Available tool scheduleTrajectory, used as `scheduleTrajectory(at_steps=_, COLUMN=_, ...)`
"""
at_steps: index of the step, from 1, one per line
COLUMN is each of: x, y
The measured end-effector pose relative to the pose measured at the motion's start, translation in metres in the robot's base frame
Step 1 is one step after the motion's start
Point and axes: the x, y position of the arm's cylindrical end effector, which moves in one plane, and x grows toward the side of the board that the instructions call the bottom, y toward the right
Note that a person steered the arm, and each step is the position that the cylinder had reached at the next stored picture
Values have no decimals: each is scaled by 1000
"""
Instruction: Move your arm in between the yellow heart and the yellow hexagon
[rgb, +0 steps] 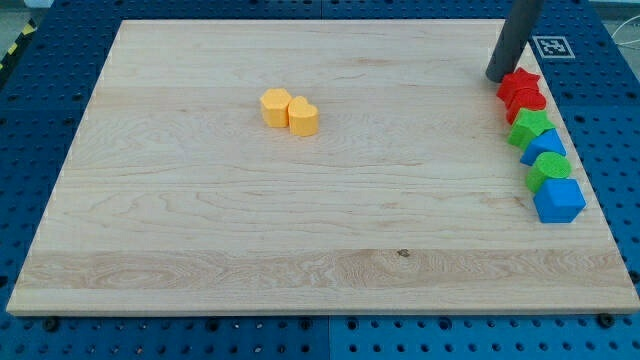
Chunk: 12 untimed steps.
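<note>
The yellow hexagon (274, 106) and the yellow heart (303, 116) sit side by side, touching, in the upper middle-left of the wooden board (200, 220). The hexagon is on the left, the heart on the right. My tip (497, 77) is at the upper right of the board, just left of the red star (519, 84), far to the right of both yellow blocks.
A column of blocks runs down the right edge: the red star, a red block (527, 102), a green star (531, 127), a blue block (546, 146), a green cylinder (549, 168) and a blue block (559, 200). A marker tag (552, 46) lies beyond the top right corner.
</note>
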Motion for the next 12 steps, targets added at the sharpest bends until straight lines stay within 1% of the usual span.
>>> scheduleTrajectory(at_steps=1, x=-19, y=-71)
scheduleTrajectory(at_steps=2, x=-13, y=-139)
scheduleTrajectory(at_steps=5, x=7, y=-319)
scheduleTrajectory(at_steps=6, x=26, y=-359)
scheduleTrajectory(at_steps=8, x=78, y=-361)
scheduleTrajectory(at_steps=12, x=86, y=-277)
